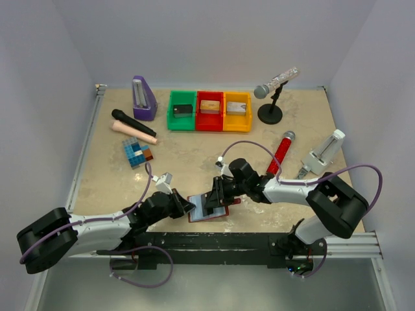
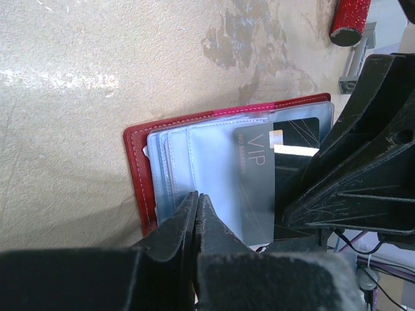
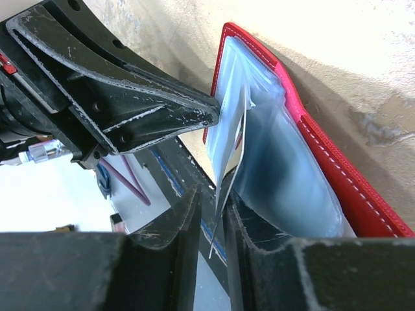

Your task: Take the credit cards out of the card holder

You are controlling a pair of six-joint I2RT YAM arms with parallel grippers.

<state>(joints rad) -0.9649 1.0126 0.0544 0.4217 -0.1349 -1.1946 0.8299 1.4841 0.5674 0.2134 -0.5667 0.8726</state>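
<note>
Arms stretch low and inward, meeting over card holder; left tool fully closed, tips on its pockets; right tool barely parted, straddling grey card.

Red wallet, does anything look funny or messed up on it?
Yes. The card holder lies open and its clear pockets fan upward instead of lying flat; one thin edge stands between the right claw's fingers. Nothing looks torn.

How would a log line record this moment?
left gripper: shut at card holder edge | right gripper: narrowly open around grey card | grey card: in card holder
</note>
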